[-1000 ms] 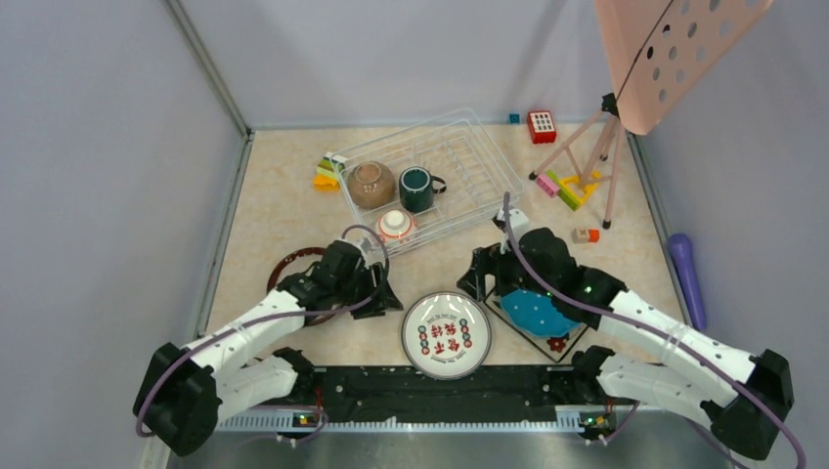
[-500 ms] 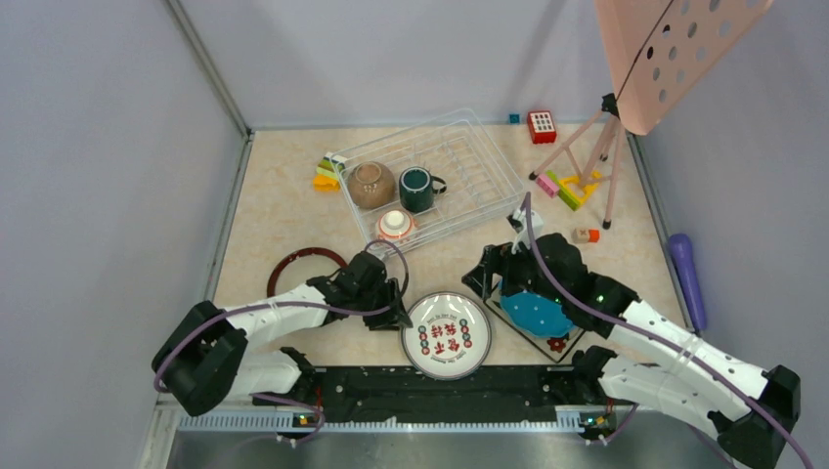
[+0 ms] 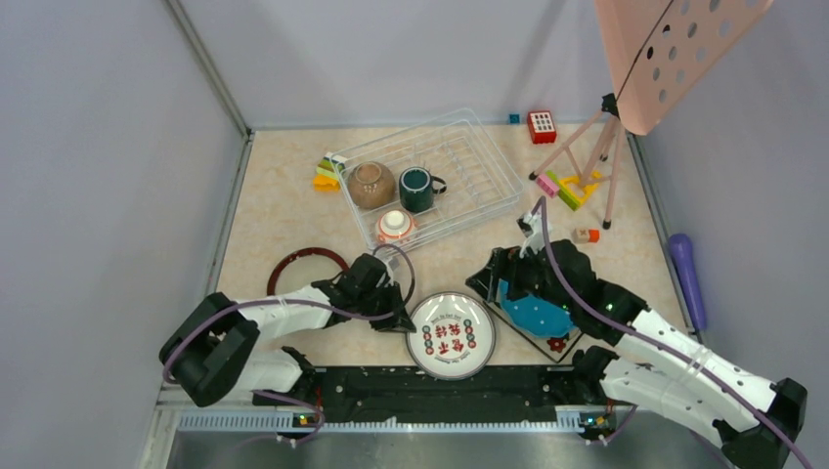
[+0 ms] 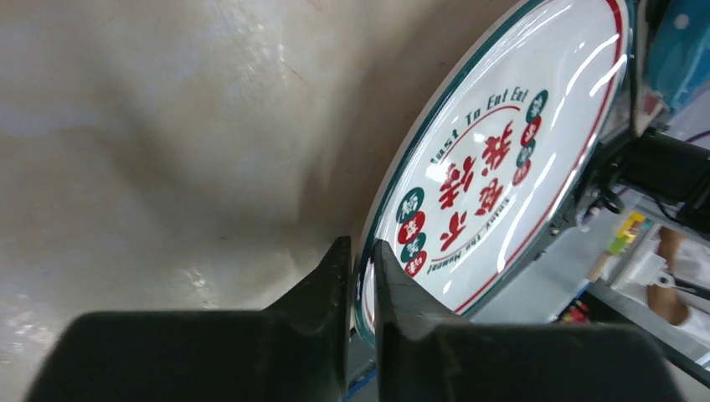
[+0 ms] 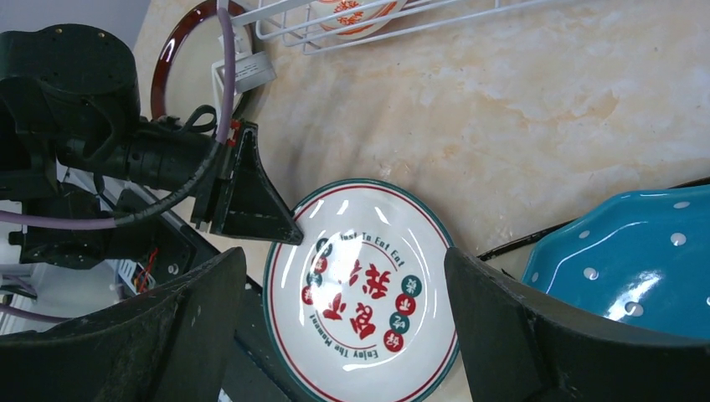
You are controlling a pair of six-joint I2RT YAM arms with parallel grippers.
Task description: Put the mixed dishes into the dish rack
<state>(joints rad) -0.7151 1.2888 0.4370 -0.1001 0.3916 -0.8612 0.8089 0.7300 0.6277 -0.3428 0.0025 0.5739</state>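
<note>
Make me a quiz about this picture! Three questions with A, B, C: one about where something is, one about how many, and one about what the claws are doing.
1. Where is the dark green mug?
A. in the dish rack
B. on the blue dotted plate
C. next to the red keypad toy

2. How many dishes are in the dish rack?
A. one
B. three
C. five

3. Which claw is wide open?
A. the right claw
B. the left claw
C. neither

Answers:
1. A: the mug stands inside the wire rack, beside the brown bowl.
2. B: the rack holds the brown bowl, the mug and the small patterned bowl.
3. A: the right claw's fingers stand far apart with nothing between them, while the left claw pinches the rim of the white plate.
</note>
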